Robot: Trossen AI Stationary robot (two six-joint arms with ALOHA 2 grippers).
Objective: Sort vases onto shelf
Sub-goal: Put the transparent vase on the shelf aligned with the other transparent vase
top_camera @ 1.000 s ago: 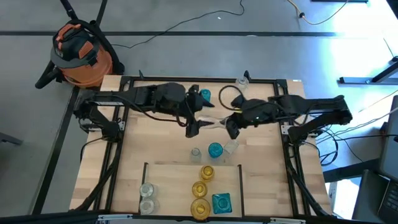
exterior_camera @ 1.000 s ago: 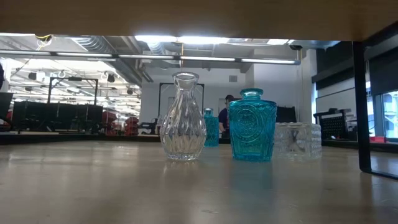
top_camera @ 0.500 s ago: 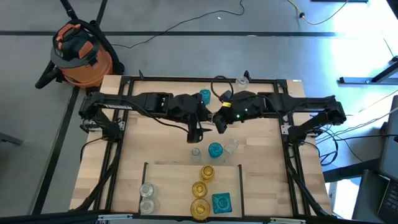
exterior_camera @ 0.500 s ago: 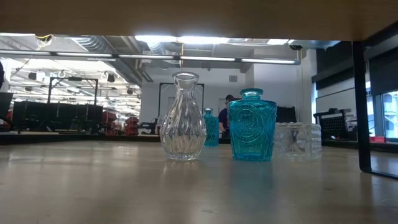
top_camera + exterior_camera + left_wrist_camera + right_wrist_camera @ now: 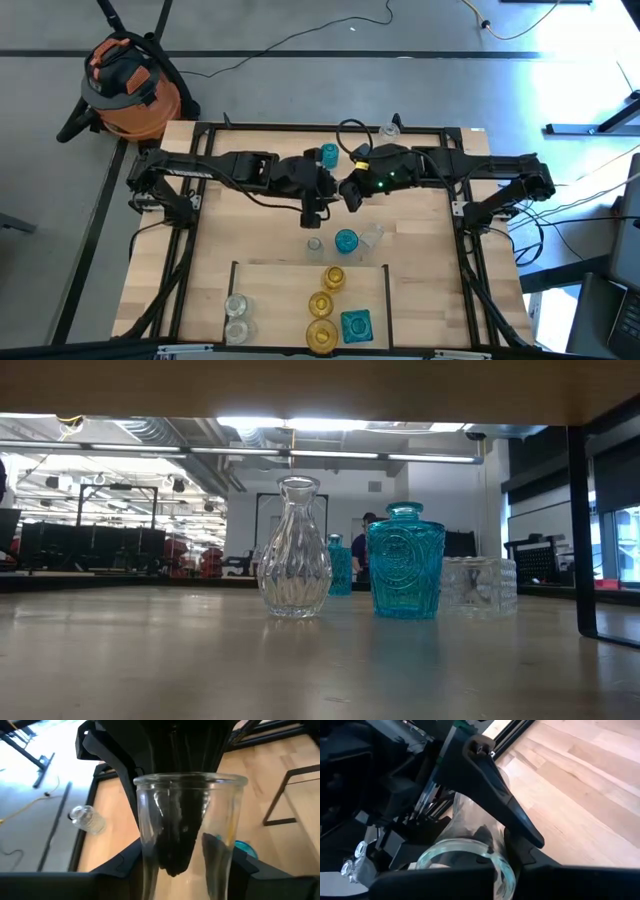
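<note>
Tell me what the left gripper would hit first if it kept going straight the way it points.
Probably the right gripper: the left gripper points at it mid-table, with a tall clear glass vase between them. Its rim faces the left wrist camera; depth is unclear.

- High view looks straight down over the whole tabletop.
- Low view faces level across it.
- Both wrist views sit close on one clear vase.
</note>
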